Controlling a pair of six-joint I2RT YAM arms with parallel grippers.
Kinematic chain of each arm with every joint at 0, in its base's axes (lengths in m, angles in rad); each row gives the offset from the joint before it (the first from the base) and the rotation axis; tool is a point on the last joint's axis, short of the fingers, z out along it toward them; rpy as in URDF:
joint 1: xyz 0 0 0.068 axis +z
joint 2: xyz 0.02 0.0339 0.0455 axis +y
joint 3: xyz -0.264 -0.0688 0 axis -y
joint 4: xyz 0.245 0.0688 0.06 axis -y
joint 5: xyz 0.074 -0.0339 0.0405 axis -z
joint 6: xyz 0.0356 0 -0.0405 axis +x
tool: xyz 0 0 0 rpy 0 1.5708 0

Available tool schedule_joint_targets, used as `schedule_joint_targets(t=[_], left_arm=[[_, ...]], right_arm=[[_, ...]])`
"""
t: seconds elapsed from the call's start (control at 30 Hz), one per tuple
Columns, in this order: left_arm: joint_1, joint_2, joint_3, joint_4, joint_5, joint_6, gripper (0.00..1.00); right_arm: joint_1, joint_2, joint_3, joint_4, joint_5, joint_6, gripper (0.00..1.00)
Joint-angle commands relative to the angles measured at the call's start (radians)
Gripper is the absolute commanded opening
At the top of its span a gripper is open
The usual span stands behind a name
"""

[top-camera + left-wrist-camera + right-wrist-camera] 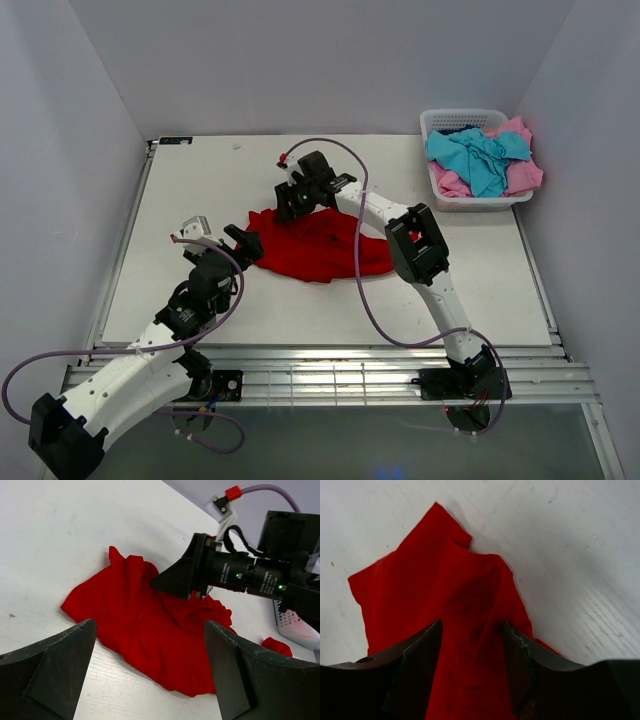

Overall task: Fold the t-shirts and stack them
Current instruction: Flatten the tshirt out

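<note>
Bright-red crumpled cloth t-shirt (320,248) lies mid white surface (200,180). Right gripper (471,625) fingers, spread, straddle its 12 o'clock ridge; left gripper (222,238) fingers gape wide at 9 o'clock. Risk: a pinch thru bunched layers lifts the heap, not one hem.

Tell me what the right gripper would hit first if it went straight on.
The red shirt. The right gripper points down at a raised fold of it, apparently close, with the table underneath.

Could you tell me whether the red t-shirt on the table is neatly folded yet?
Not folded: the red t-shirt lies crumpled in a loose heap with uneven edges.
</note>
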Motion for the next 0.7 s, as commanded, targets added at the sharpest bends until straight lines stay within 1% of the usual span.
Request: schedule_joint_targets(t=[0.0,0.27,0.4,0.43,0.57,0.67], left_arm=[[0.0,-0.008,0.009,0.019,0.017,0.009,0.98],[0.0,-0.036,-0.009,0.002,0.015,-0.001,0.98],[0.0,-0.053,-0.018,-0.002,0.017,-0.007,0.98],[0.0,-0.057,-0.02,-0.001,0.017,-0.007,0.98],[0.0,-0.071,-0.028,-0.012,0.017,-0.01,0.98],[0.0,-0.077,-0.032,-0.016,0.017,-0.011,0.98]], right_arm=[[0.029,0.004,0.034,-0.037,0.047,-0.086,0.57],[0.077,0.025,0.019,-0.065,0.133,-0.15,0.57],[0.106,0.021,0.0,-0.049,0.261,-0.204,0.56],[0.119,0.016,-0.016,-0.039,0.313,-0.212,0.56],[0.144,0.001,-0.026,0.009,0.409,-0.229,0.54],[0.15,-0.008,-0.026,0.05,0.447,-0.227,0.54]])
